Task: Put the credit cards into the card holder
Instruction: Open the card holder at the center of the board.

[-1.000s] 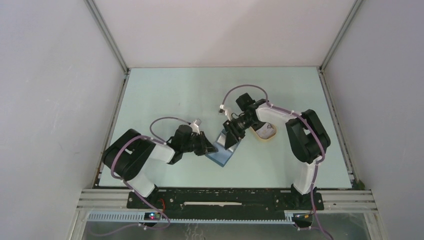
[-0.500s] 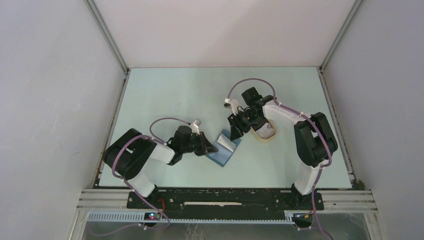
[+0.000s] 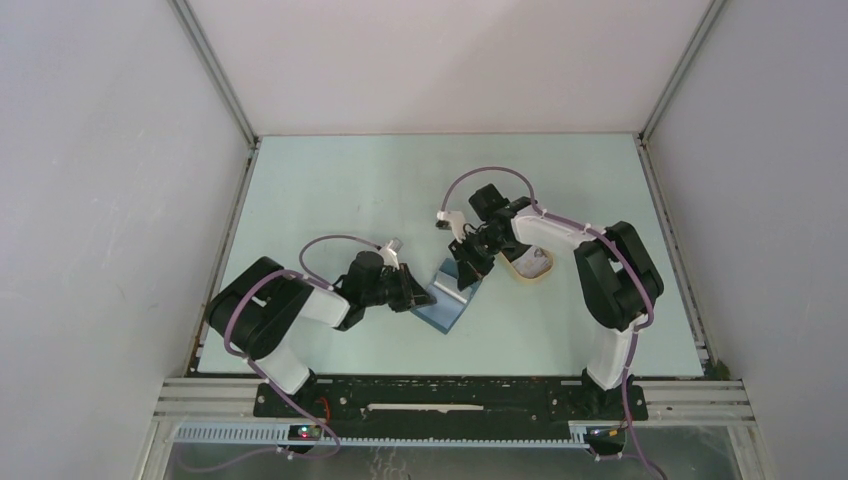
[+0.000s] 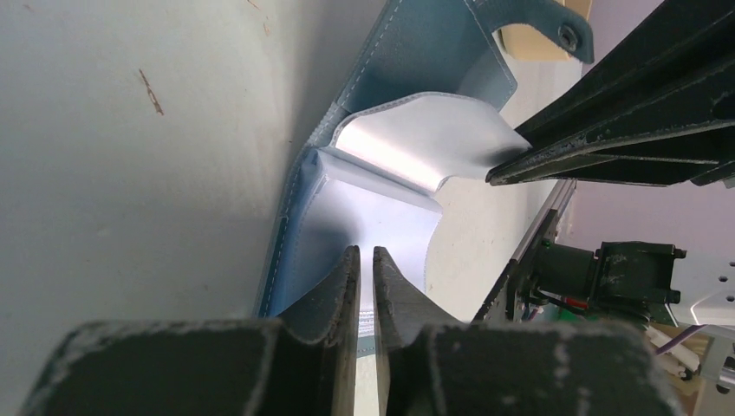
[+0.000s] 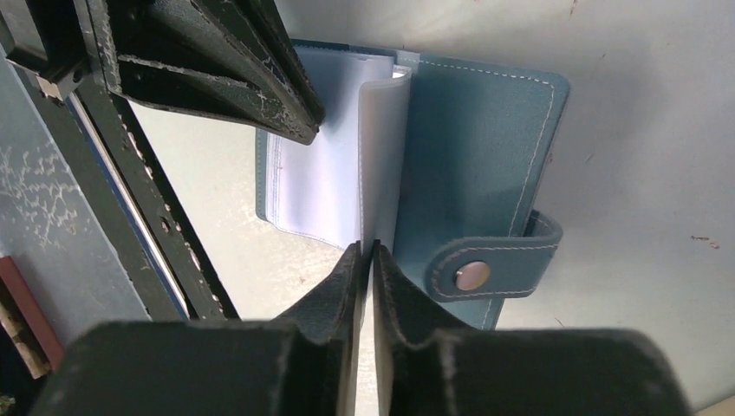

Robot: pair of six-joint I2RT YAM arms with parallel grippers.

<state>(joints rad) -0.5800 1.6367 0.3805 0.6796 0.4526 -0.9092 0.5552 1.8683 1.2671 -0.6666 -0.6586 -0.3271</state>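
Card holder (image 3: 447, 312) sits open on the pale green table (image 3: 330, 190), just below the middle of the overhead view, and both arms are on it. The left gripper (image 3: 418, 297) comes in from the left, the right gripper (image 3: 463, 275) from the upper right, and the two heads almost meet over the blue cover.

From the right wrist view, the black fingers are pressed nearly together, and the edge of a clear sleeve (image 5: 386, 165) runs straight down into the thin slit between them. That is a pinch on one leaf of the card holder, lifted up off the rest. To the right of it lies the teal cover, flat, with its snap tab (image 5: 494, 264) curling round the right edge and the metal button facing up.

From the left wrist view, the fingers are likewise squeezed close, their tips over the pale lower leaf. Above them the lifted sleeve bows over toward the other arm's dark fingers at the right.

A beige tray (image 3: 545, 275) rests just right of the action. Something pale lies in it, too small to make out.
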